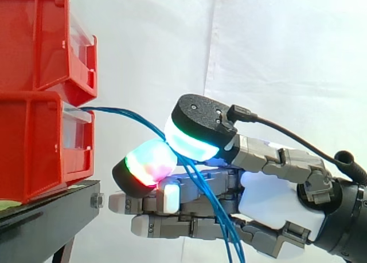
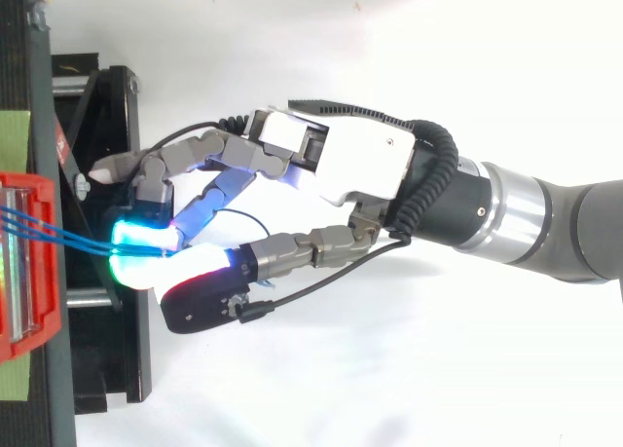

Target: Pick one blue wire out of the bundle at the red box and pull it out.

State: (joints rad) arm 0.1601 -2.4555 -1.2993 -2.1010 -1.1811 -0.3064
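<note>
Several thin blue wires leave the front of the lower red bin and run right to my hand. The wires pass between a pad glowing red and green and the thumb's cyan-green pad, which are pressed together on them. Below the pinch the strands hang down across the palm and out of the bottom of the view. From above, the wires cross from the red bin to the glowing pads. The other fingers lie stretched toward the stand.
A second red bin is stacked on the lower one. Both sit on a black stand whose edge is just left of my fingertips. A white curtain hangs behind.
</note>
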